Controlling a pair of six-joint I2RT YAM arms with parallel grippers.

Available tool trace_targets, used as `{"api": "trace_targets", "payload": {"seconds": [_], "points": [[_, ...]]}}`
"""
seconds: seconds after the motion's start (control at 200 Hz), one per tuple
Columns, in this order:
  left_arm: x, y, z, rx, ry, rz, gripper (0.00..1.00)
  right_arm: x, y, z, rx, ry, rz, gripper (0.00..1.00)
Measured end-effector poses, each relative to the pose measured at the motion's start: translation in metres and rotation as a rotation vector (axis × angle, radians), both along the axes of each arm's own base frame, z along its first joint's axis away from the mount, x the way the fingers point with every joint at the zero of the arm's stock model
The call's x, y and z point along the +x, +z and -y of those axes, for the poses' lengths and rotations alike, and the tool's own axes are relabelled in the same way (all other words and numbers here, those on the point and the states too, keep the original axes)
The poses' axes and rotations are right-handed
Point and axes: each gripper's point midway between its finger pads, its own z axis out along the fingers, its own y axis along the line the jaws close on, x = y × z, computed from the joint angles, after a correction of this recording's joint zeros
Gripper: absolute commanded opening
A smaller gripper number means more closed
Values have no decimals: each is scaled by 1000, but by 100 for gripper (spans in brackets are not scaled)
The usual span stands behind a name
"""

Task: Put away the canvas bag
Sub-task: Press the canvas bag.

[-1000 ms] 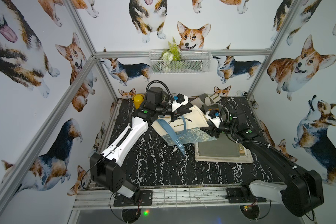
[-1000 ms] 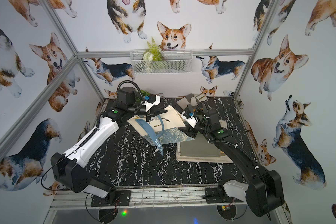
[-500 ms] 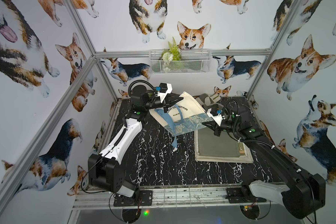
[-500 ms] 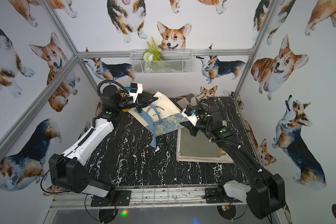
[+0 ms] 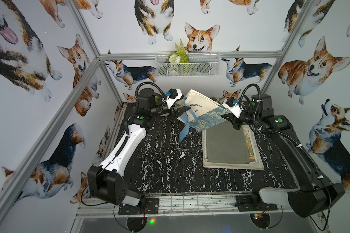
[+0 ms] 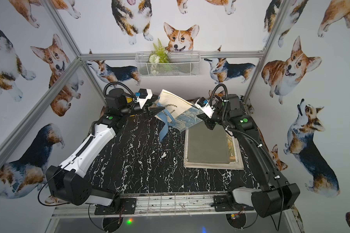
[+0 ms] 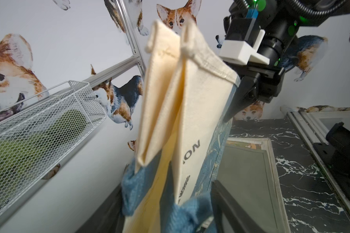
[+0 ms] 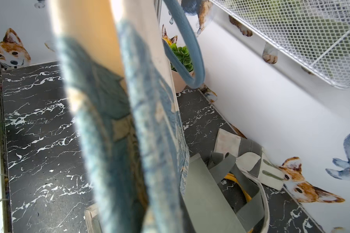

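The canvas bag hangs in the air near the back of the table, below the wire basket. The left gripper, clamped on it a moment ago, now stands spread, while the right gripper has pinched its blue-printed edge, so the right arm probably carries it alone. Its long axis tilts, cream end pointing up at the basket, blue strap dangling tableward.

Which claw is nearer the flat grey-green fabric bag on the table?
Right. The right claw, gripping the cream canvas bag, hangs by the far edge of the flat grey-green fabric bag; the left claw is farther off, above black marble tabletop.
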Motion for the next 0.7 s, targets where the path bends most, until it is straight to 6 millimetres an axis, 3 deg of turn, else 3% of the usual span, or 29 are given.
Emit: {"api": "trace_targets", "payload": {"seconds": [0.145,0.315,0.501,0.701], "points": [[-2,6,-7,69,116,66,72,5,1,9,-95,-22,-30,0],[-21,14,-9,137,183,191,76,4,-22,24,-203,-75,-126,0],[-41,4,14,251,136,278,81,0,-33,24,-261,-68,-142,0],[-42,-6,49,325,47,321,88,-3,-37,15,-306,-32,-131,0]]}}
